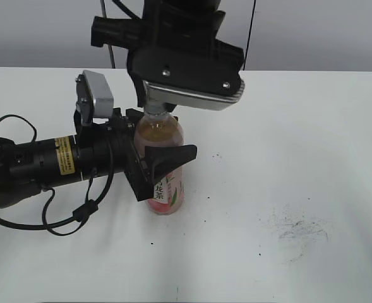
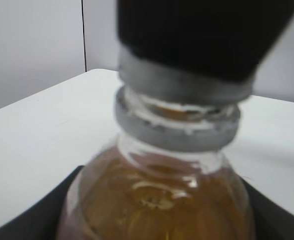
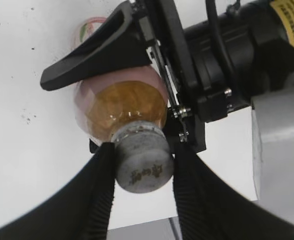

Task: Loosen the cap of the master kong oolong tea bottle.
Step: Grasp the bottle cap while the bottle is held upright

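Exterior view is showing the master kong oolong tea bottle (image 1: 165,165) standing upright on the white bench (image 1: 287,158), left of the middle, with both arms gathering around it. Reaching in from the left, low and level, the left gripper (image 1: 149,159) is clamping the bottle's body, its dark fingers (image 1: 170,158) pressing against the sides just above the pink-and-white label — jaws standing fairly wide, as wide as the bottle itself. Coming down from above, the right gripper (image 3: 143,172) is closing on the cap (image 3: 142,162), and the right wrist view is showing its two black fingers (image 3: 99,195) touching the grey ribbed sides, one on each side. Left wrist view, blurred and very close, is showing the cap (image 2: 179,80) sitting on the neck above its collar ring, with the right gripper's dark bulk covering the top and amber tea filling the shoulder below. Black cables (image 1: 66,218) are looping across the bench beside the left arm, and dark scuff marks (image 1: 299,228) are lying well apart to the right.
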Available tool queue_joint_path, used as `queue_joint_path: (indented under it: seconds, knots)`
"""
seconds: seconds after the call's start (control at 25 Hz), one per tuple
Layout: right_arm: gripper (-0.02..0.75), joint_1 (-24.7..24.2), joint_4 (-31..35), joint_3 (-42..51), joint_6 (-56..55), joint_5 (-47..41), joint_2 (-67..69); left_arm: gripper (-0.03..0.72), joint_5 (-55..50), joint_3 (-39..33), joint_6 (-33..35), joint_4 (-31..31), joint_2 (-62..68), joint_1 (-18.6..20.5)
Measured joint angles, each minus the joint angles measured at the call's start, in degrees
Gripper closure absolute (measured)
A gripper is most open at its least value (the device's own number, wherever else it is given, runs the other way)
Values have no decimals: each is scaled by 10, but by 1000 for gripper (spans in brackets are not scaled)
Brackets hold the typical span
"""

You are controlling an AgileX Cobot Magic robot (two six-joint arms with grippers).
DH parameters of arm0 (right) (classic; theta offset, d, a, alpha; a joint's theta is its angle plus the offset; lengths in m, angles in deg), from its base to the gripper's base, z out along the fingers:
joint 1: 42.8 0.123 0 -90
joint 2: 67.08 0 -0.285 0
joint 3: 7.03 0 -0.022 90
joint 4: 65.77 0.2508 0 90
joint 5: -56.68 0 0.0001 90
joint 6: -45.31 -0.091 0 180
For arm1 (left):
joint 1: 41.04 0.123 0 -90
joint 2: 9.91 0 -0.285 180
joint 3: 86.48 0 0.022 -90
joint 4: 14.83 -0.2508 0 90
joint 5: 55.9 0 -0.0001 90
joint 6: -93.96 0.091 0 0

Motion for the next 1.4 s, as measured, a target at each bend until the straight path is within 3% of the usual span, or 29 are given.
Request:
queue_joint_path:
  seconds: [0.56, 1.04, 1.4]
  knots:
    - [468, -2, 17, -5, 235, -5, 0, 243, 3, -1, -1, -5, 0, 1]
    - [469, -2, 16, -11, 258, -7, 1, 243, 5, -1, -3, -5, 0, 1]
    - [469, 0, -4, -17, 193, 1, -8, 243, 3, 0, -3, -4, 0, 0]
